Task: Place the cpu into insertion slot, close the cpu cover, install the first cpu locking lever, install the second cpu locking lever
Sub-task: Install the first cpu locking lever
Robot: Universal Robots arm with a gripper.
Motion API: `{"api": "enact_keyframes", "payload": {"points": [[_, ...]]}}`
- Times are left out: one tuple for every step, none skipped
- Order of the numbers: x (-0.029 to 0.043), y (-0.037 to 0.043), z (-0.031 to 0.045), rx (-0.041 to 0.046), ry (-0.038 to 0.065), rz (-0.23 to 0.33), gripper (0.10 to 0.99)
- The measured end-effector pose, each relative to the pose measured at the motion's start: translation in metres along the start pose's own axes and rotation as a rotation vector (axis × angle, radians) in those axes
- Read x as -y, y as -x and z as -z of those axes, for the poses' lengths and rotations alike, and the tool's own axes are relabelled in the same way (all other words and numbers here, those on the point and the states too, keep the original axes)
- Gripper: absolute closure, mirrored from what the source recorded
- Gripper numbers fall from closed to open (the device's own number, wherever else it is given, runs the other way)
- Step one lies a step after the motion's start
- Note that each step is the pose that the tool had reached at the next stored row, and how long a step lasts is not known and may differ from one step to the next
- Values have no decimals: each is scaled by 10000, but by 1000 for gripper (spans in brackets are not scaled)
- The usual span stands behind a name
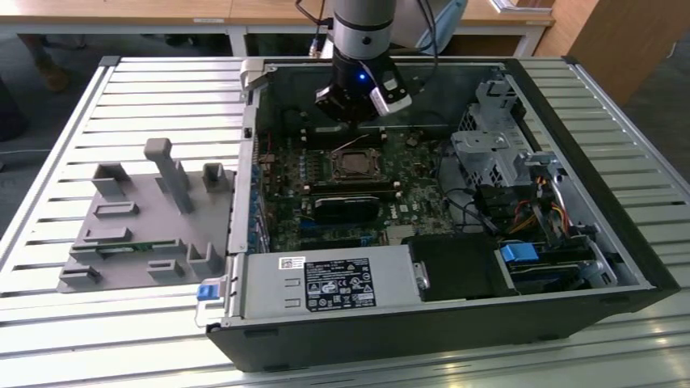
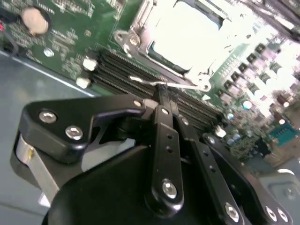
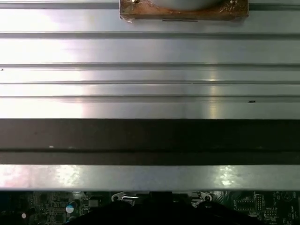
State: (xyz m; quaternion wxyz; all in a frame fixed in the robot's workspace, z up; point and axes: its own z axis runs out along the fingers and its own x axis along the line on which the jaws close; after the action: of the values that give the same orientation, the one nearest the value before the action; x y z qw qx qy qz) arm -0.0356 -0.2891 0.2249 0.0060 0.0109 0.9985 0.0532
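Inside the open computer case, the insertion slot [image 1: 353,166] sits on the green motherboard [image 1: 415,212]. In the second wrist view the cpu [image 2: 185,33] shows as a bright silver square lying in the slot, with the cpu cover [image 2: 138,29] framing it, apparently flat. A thin silver locking lever [image 2: 185,86] runs along the socket's edge by the memory slots. My gripper [image 2: 162,91] is shut, its black fingertips right at this lever. In the exterior view the gripper [image 1: 359,113] hangs just behind the slot.
Long black memory slots [image 2: 122,70] lie beside the socket. A drive cage [image 1: 490,149] with cables stands at the exterior view's right, a power supply [image 1: 323,283] at the front. A grey fixture [image 1: 151,218] rests on the slatted table [image 1: 161,81] at the left.
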Motion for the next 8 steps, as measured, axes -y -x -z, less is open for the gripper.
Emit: {"api": "enact_keyframes", "payload": {"points": [[0, 13, -3, 0, -1, 0, 969], [1, 17, -4, -1, -2, 0, 969], [1, 18, -8, 0, 0, 0, 969], [1, 18, -11, 1, 0, -1, 969], [1, 18, -15, 1, 0, -1, 969], [1, 21, -20, 0, -1, 1, 969], [1, 22, -25, 1, 0, -1, 969], [1, 26, -29, 0, -1, 1, 969]]}}
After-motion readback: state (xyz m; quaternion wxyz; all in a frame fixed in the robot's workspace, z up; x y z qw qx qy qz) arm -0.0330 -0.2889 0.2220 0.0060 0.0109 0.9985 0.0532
